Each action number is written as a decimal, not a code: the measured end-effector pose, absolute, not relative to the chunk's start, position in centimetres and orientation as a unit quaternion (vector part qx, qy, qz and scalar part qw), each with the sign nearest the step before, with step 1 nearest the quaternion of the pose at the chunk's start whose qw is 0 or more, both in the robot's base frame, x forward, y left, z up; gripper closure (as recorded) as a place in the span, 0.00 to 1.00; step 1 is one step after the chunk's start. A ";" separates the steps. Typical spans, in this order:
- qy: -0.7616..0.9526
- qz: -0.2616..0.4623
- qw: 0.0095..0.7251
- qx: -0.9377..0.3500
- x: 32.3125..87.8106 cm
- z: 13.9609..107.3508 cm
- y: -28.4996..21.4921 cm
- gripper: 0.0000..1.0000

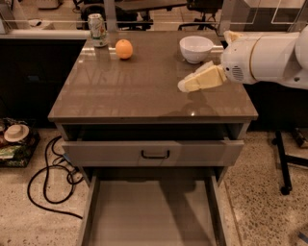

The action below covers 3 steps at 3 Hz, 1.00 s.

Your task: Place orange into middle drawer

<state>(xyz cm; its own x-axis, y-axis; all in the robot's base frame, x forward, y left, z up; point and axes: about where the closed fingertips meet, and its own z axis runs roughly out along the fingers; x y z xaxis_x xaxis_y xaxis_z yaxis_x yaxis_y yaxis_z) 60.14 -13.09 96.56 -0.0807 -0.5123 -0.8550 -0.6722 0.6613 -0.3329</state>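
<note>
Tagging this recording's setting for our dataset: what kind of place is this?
Probably an office or lab workspace: rolling office chairs stand behind the drawer cabinet, a loose cable lies on the speckled floor, and the end effector hovers over the cabinet top's right side.

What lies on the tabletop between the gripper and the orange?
Nothing: the camera view shows only bare tabletop between the gripper, hovering over the right side, and the orange at the back left.
</note>
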 end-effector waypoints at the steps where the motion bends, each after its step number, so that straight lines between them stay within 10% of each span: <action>1: 0.729 0.075 0.547 -0.406 61.0 96.5 -12.6 0.00; 3: 0.709 0.092 0.574 -0.401 69.5 96.3 -8.4 0.00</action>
